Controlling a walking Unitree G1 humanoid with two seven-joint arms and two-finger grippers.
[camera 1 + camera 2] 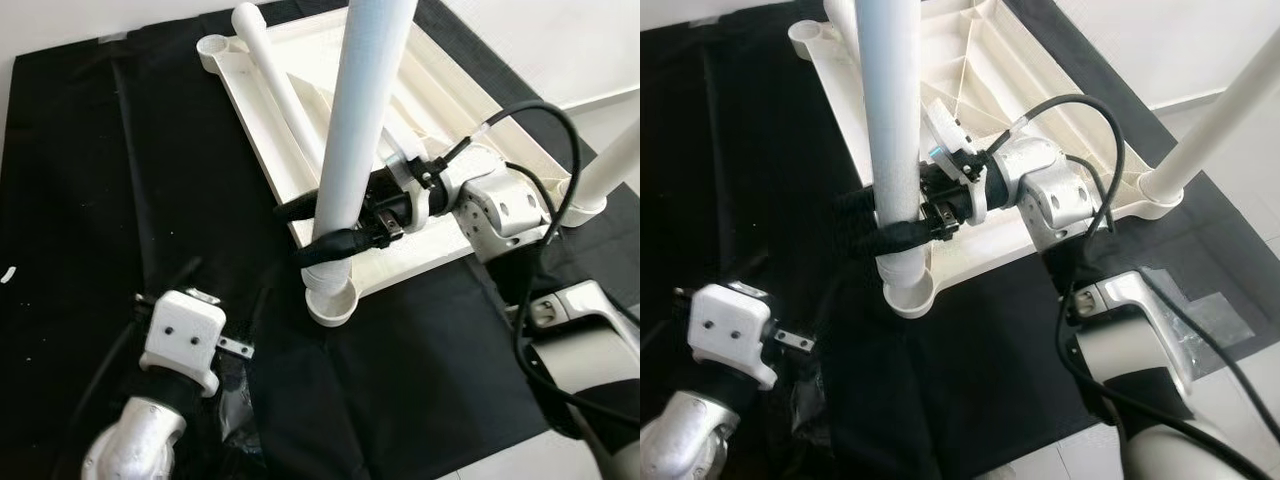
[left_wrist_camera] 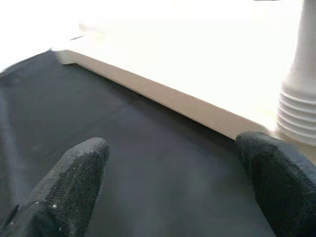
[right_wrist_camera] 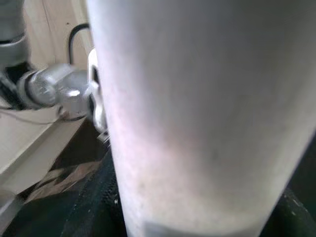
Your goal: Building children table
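Note:
The white table top (image 1: 262, 150) lies upside down on a black cloth (image 1: 90, 180). A white table leg (image 1: 360, 120) is held upright just over the near corner socket (image 1: 332, 302). My right gripper (image 1: 318, 228) is shut on this leg just above the socket, its black fingers wrapped around it; the leg (image 3: 197, 113) looms close in the right wrist view. A second leg (image 1: 1220, 110) stands in the right corner. A third leg (image 1: 285, 90) lies loose on the underside. My left gripper (image 2: 173, 158) is open and low over the cloth, facing the table top's edge (image 2: 163, 96).
White floor (image 1: 560, 40) lies beyond the cloth at the far right. A cable (image 1: 560, 150) loops from my right wrist over the table top. The cloth is rumpled near my left arm (image 1: 180, 345).

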